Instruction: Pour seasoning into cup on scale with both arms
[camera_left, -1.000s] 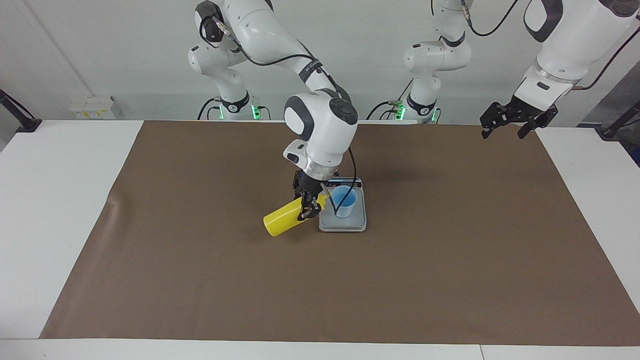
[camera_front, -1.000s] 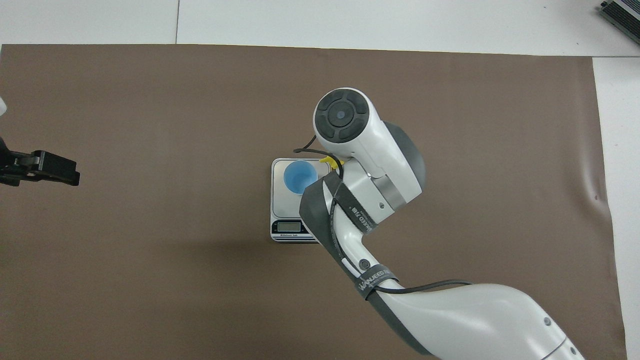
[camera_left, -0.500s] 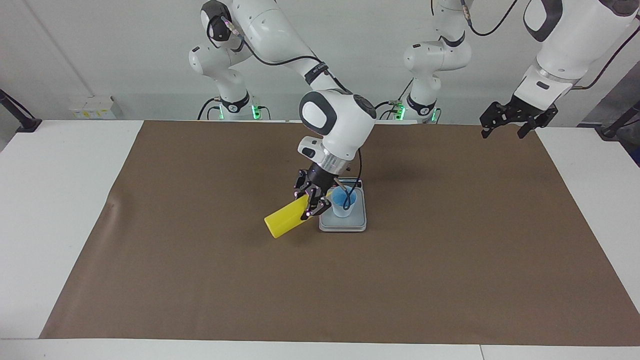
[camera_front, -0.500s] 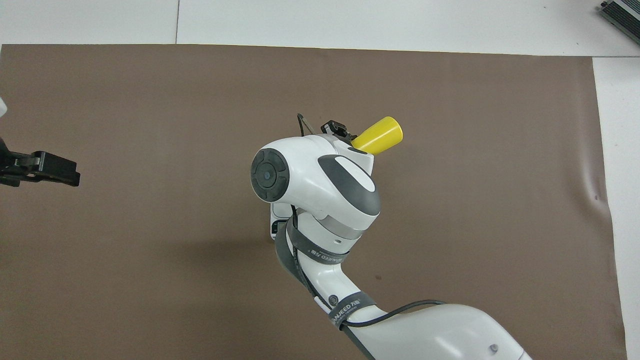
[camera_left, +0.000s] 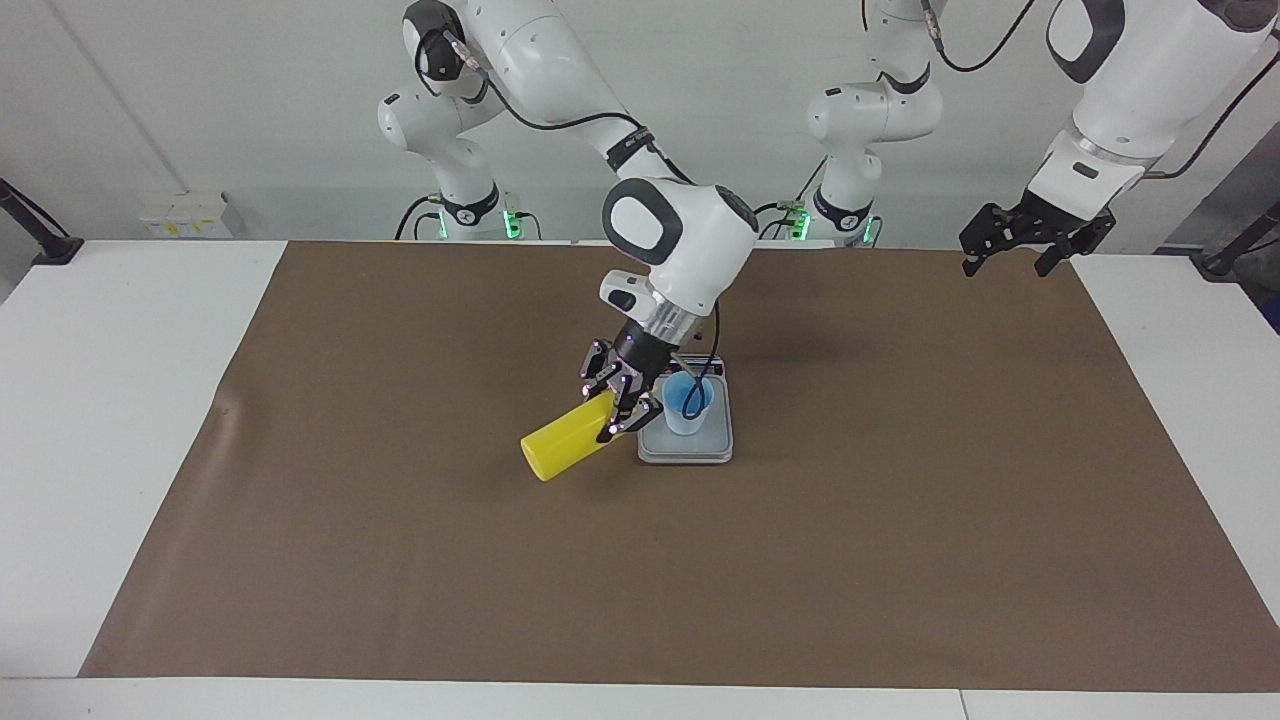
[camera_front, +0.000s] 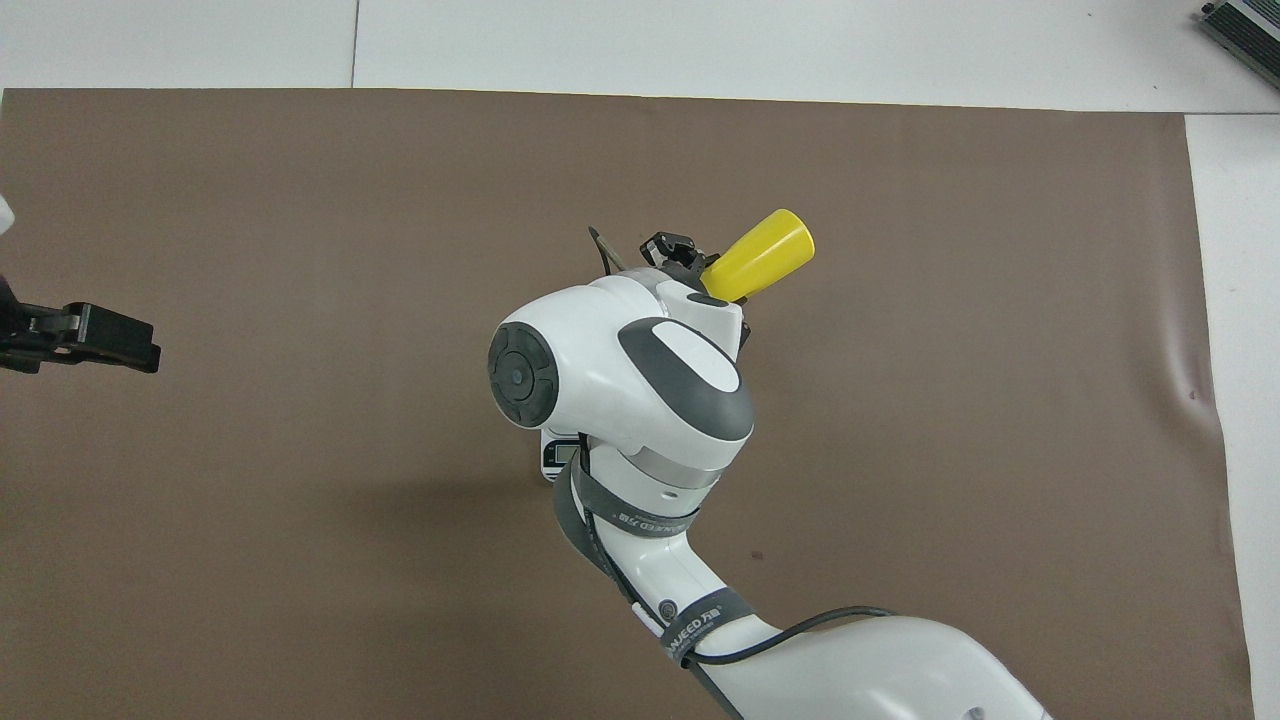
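My right gripper (camera_left: 622, 400) is shut on the seasoning, a yellow squeeze bottle (camera_left: 558, 447). The bottle lies tilted beside the scale, its nozzle end pointing at the rim of the light-blue cup (camera_left: 690, 408) and its base sticking out toward the right arm's end of the table. The cup stands on the silver-grey scale (camera_left: 688, 452). In the overhead view the bottle's base (camera_front: 762, 254) pokes out past the right wrist, only a corner of the scale (camera_front: 556, 458) shows, and the cup is hidden. My left gripper (camera_left: 1008, 264) is open and empty, raised over the mat's edge, and waits.
A brown mat (camera_left: 900, 520) covers most of the white table (camera_left: 110, 400). The right arm's wrist and black cable hang over the scale. A dark device (camera_front: 1245, 25) sits at the table's corner farthest from the robots.
The right wrist has swung round over the scale and tipped the bottle, which now reaches out farther toward the right arm's end. It now hides the cup from above. The left arm has not moved.
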